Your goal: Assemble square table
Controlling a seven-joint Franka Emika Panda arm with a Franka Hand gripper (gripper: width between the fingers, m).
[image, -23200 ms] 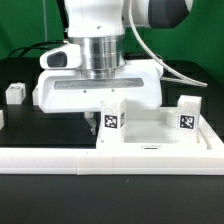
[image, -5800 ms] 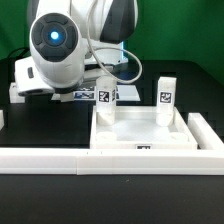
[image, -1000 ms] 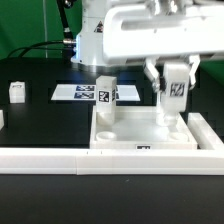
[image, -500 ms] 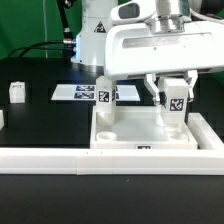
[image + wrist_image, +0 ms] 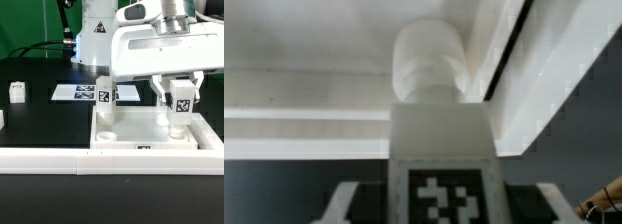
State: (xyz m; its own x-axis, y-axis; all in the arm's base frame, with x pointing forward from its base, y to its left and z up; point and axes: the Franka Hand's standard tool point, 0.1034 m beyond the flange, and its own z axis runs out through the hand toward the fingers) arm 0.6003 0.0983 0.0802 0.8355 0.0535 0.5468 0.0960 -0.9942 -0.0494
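The gripper (image 5: 181, 102) is clamped on an upright tagged leg (image 5: 179, 124), whose foot is at the corner socket of the square top (image 5: 120, 146) on the exterior view's right. A second leg (image 5: 104, 95) stands in its socket. The next move likely calls for letting go of the held one.

Tray top (image 5: 135, 130) centre open. Upright leg (image 5: 104, 95) blocks its far corner, exterior view's left; pincer (image 5: 179, 100) with held leg (image 5: 178, 122) fills the near right one. Rail (image 5: 60, 158) walls near edge of surface (image 5: 40, 125).
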